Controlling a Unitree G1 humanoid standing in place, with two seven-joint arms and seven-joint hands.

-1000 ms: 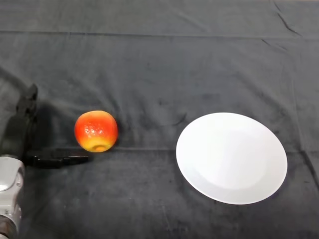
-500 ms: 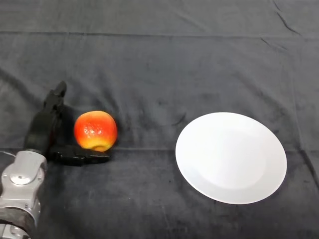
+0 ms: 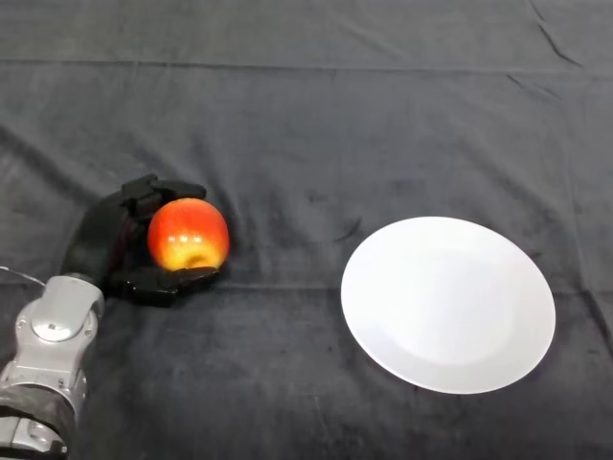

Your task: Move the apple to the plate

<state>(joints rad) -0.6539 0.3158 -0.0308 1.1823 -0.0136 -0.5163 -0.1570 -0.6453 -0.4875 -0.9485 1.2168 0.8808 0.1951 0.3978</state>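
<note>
I am wrapping my left hand (image 3: 101,244) around the apple (image 3: 189,235), which is sitting on the dark cloth (image 3: 306,125) at the left side of the table, well apart from the plate (image 3: 448,303). My fingers (image 3: 158,189) are curling over the far, upper side of the fruit, while my thumb (image 3: 168,281) is lying along its near, lower side, so the apple is being held between them with my palm just to its left. The apple is showing red over most of its skin, shading to yellow-orange near the bottom, with a small bright highlight near its middle and a dimple facing me at its lower edge. From this head view I cannot tell whether the fruit is resting on the cloth or is being raised clear of it; it is lying low against the fabric with my thumb under its front. My silver-grey forearm (image 3: 48,359) is coming in from the lower left corner and angling up toward the hand. The plate is lying flat to the right of centre, white and round, with nothing on it, and its near edge is reaching toward the bottom of the view. The cloth between the apple and the plate is showing a few shallow creases, and a long fold is running across the table farther back.
</note>
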